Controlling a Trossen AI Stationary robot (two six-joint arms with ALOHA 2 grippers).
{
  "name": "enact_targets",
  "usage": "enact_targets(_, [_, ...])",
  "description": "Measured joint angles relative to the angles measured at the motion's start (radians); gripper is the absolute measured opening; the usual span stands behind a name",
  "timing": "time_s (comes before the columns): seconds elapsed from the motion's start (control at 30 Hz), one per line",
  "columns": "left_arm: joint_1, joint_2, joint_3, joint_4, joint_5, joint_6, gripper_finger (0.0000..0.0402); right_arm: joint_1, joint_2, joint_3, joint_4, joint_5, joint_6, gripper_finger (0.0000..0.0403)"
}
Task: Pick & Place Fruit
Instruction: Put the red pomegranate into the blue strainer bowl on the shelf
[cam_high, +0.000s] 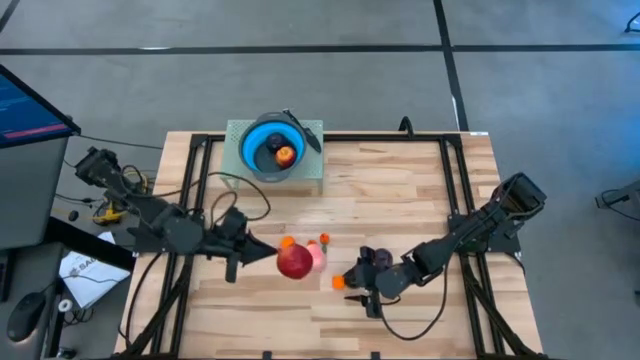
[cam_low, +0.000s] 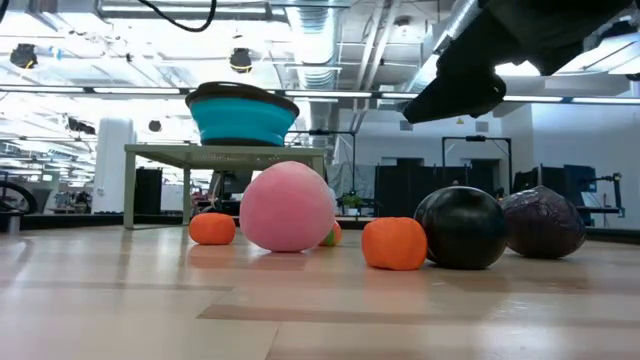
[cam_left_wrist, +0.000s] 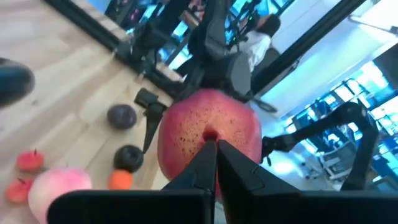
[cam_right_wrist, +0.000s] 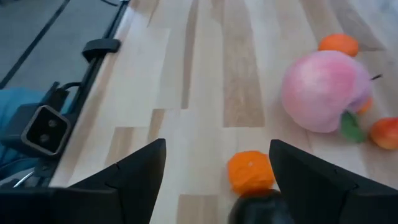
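Observation:
My left gripper (cam_high: 270, 257) is shut on the red apple (cam_high: 294, 263), which is in the middle of the left wrist view (cam_left_wrist: 208, 130) and is out of the low view. The pink peach (cam_high: 316, 255) rests on the table beside it, with small oranges (cam_high: 287, 242) (cam_high: 325, 238) around it. My right gripper (cam_right_wrist: 217, 146) is open well above the table, its fingers above an orange (cam_right_wrist: 250, 171) without touching it. Two dark plums (cam_low: 462, 228) (cam_low: 543, 222) lie by that gripper. My left gripper pinches the apple at its stem dimple (cam_left_wrist: 210, 132) between the two fingertips, which stand close together; the stem itself is hidden by them. The fingers come nearly level from the table's left. The apple hangs at the fingertips, lifted clear of the table.
The blue bowl (cam_high: 270, 147) stands on a pale green stand (cam_high: 312, 172) at the table's far edge, with fruit inside it (cam_high: 284, 154). Black frame rails (cam_high: 195, 190) run along both sides of the table. Bare wood (cam_high: 400, 200) lies between the fruit and the bowl.

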Motion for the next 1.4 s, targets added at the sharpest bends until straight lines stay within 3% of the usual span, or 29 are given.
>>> enact_targets(0.3, [0.003, 0.053, 0.000, -0.043, 0.005, 0.009, 0.0002, -0.001, 0.000, 0.000, 0.000, 0.019, 0.000, 0.0281])
enact_targets(0.77, [-0.061, 0.399, 0.000, -0.041, 0.015, 0.018, 0.0003, -0.013, 0.000, 0.000, 0.000, 0.021, 0.000, 0.0281])
enact_targets(1.0, [-0.043, 0.467, 0.000, -0.009, 0.149, 0.137, 0.0007, -0.049, 0.000, 0.000, 0.003, 0.021, 0.000, 0.0281])
enact_targets(1.17, [0.036, 0.488, 0.000, 0.043, 0.335, 0.384, 0.0057, -0.068, 0.000, -0.001, 0.018, 0.020, 0.000, 0.0281])
enact_targets(1.4, [0.159, 0.479, 0.005, 0.036, 0.573, 0.665, 0.0192, -0.070, 0.000, -0.001, 0.020, 0.018, 0.039, 0.0281])
